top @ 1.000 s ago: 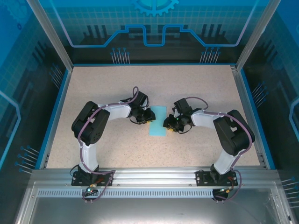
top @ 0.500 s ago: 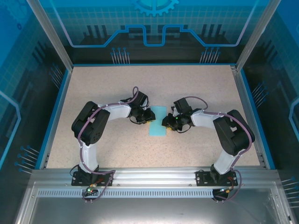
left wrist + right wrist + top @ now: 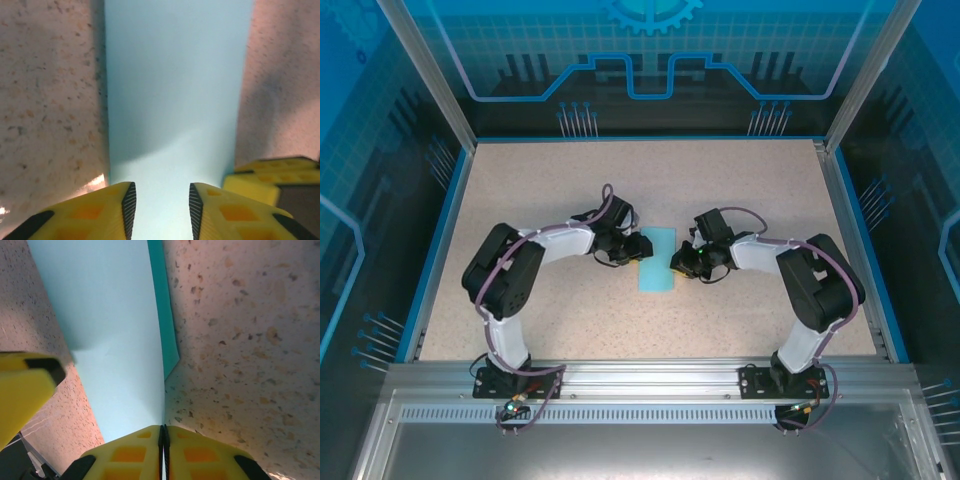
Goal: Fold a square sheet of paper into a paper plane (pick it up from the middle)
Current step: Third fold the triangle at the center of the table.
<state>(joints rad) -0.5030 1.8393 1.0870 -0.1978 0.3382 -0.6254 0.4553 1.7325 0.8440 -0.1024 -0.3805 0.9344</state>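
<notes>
Overhead view: a thin light-cyan paper sheet [image 3: 658, 260], folded into a narrow rectangle with its long axis running 12 to 6 o'clock, lies flat near the centre of the speckled beige tabletop [image 3: 570, 180]. The left gripper [image 3: 638, 251], black with yellow fingers, reaches the sheet from its 9 o'clock side. The right gripper [image 3: 678, 263] of the same build meets it from the 3 o'clock side, so the two face each other across the paper. Left wrist view: the left gripper [image 3: 161, 209] is released, its two yellow fingers [image 3: 100, 212] standing apart with the sheet [image 3: 175, 90] showing through the gap and nothing held between the ribbed pads. A yellow finger of the right gripper [image 3: 270, 175] sits at 4 o'clock, on the far long edge of the paper. Right wrist view: the right gripper [image 3: 163, 446] is clenched, its pads pressed together. One long edge of the sheet [image 3: 110, 325] runs straight into the seam between them, pinched there. Beside that edge, a darker cyan layer [image 3: 169, 335] of the fold shows underneath. The tabletop [image 3: 240, 330] lies bare toward 3 o'clock, and a yellow finger of the left gripper [image 3: 22, 385] enters at 9 o'clock.
</notes>
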